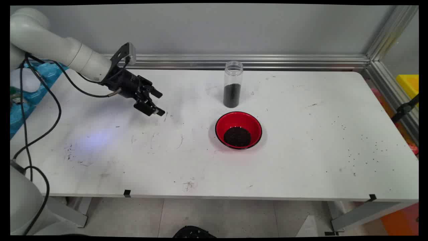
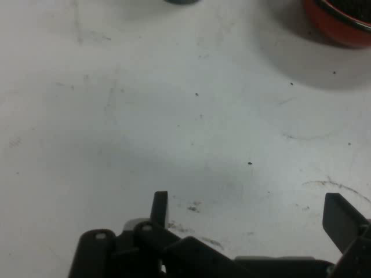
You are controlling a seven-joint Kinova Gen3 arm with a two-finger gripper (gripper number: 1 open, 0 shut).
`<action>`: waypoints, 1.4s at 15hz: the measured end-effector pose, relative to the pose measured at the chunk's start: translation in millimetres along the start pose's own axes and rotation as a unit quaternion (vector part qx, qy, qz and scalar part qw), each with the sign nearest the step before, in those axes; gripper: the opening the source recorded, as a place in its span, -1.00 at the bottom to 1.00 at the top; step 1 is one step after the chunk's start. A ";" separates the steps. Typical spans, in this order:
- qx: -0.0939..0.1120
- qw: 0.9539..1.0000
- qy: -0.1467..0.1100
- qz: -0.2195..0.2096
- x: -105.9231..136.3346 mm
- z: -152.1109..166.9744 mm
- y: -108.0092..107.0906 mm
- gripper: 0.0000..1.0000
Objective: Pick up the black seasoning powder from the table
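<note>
On the white table [image 1: 301,160], spread empty jaws hover left of the jar [image 1: 232,85] and red bowl [image 1: 238,130].

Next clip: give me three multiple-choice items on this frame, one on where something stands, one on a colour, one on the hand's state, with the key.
1. Where does the clear jar stand relative to the bowl?
A. behind it, toward the wall
B. inside it
C. at the table's near edge

2. What colour is the bowl?
A. blue
B. red, with dark grains in it
C. yellow

3. How is the hand?
A. shut on the jar
B. open and holding nothing
C. resting in the bowl

Key: 1 A, the jar stands upright just beyond the bowl. 2 B, the main view shows a red bowl with a dark heap. 3 B, the hand view shows the fingers spread apart over bare table.
</note>
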 end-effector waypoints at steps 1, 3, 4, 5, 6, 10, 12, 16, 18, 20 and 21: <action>0.003 1.000 0.002 -0.003 1.0 0.6 -0.8 1.00; 0.011 1.000 0.013 -0.011 7.0 5.6 -3.5 1.00; 0.015 1.000 0.020 -0.014 11.4 9.4 -5.2 1.00; 0.018 0.999 0.028 -0.016 16.4 14.2 -6.7 1.00; 0.021 0.999 0.034 -0.018 21.4 18.8 -8.1 1.00; 0.030 0.998 0.062 -0.005 43.2 43.7 -12.5 1.00; 0.035 0.997 0.072 0.007 51.8 58.1 -13.9 1.00; 0.042 0.994 0.095 0.031 67.9 91.2 -16.4 1.00; 0.039 0.994 0.100 0.035 72.3 104.2 -16.7 1.00; 0.036 0.993 0.104 0.040 76.0 117.2 -16.7 1.00; 0.033 0.993 0.106 0.042 78.2 124.7 -16.9 1.00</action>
